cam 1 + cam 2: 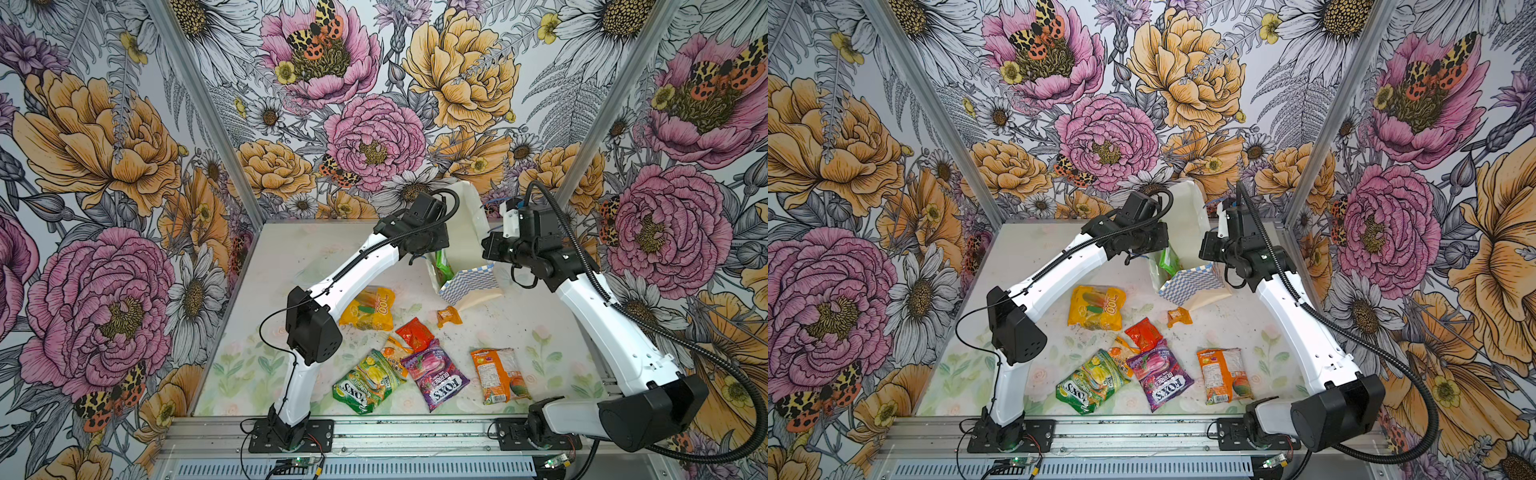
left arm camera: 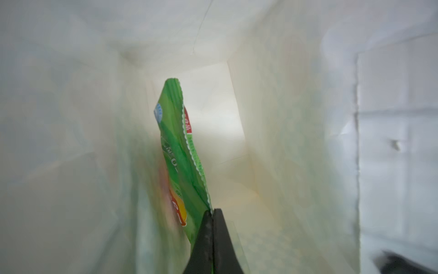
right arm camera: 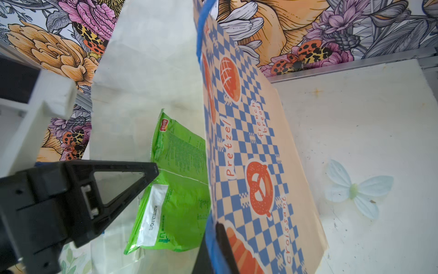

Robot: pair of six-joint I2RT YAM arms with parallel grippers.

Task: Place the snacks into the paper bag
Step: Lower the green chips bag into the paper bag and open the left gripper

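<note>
The paper bag [image 1: 469, 284] stands tilted at the back of the table, its mouth held wide. My right gripper [image 3: 216, 227] is shut on the rim of the bag's checkered wall [image 3: 248, 147], by the blue cord. My left gripper [image 2: 212, 213] reaches into the mouth, shut on the edge of a green packet [image 2: 177, 147] that hangs inside the bag [image 2: 237, 106]. The same green packet [image 1: 441, 266] shows in both top views. Loose snacks lie in front: a yellow packet [image 1: 368, 309], a small orange one [image 1: 449, 316], a red one [image 1: 415, 332], a green FOX'S [image 1: 368, 382], a purple FOX'S [image 1: 434, 372] and an orange packet [image 1: 498, 376].
Flowered walls close the table [image 1: 291, 257] in on three sides, and a metal rail [image 1: 415, 434] with both arm bases runs along the front. My left arm's elbow [image 1: 309, 328] hangs beside the yellow packet. A butterfly print [image 3: 355, 189] marks the tabletop to the right of the bag.
</note>
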